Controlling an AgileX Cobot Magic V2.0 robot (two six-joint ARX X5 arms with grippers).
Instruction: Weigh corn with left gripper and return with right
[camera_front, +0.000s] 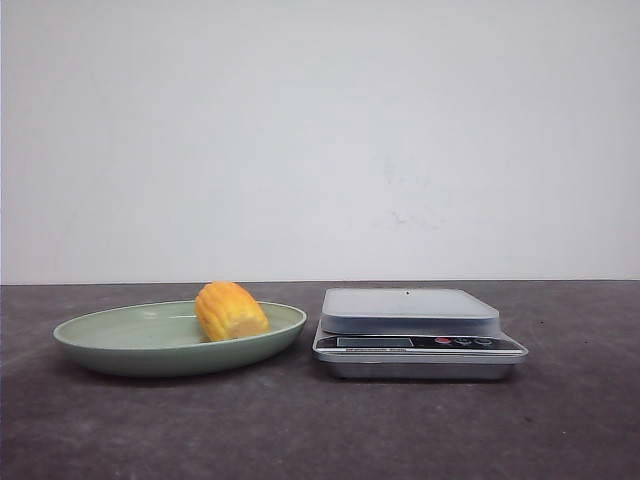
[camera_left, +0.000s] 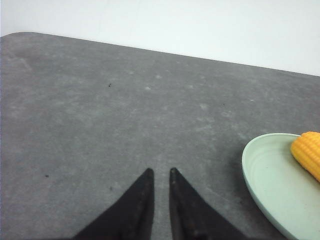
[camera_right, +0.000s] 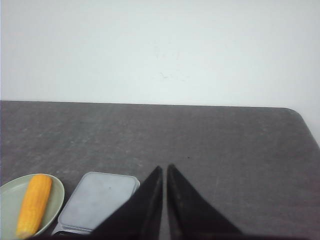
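Observation:
The corn (camera_front: 232, 312), a stubby yellow-orange cob, lies on a pale green plate (camera_front: 110, 350) at the left of the dark table. It also shows in the left wrist view (camera_left: 307, 152) and in the right wrist view (camera_right: 34, 204). My left gripper (camera_left: 160, 172) is shut and empty, with only a narrow slit between its black fingers. It hovers over bare table, apart from the plate (camera_left: 270, 175). My right gripper (camera_right: 164, 168) is shut and empty, high above the table. Neither gripper shows in the front view.
A silver kitchen scale (camera_front: 410, 310) with a flat grey platform stands just right of the plate, buttons and display facing the front. A white wall backs the table. The table's rounded far corners show in both wrist views.

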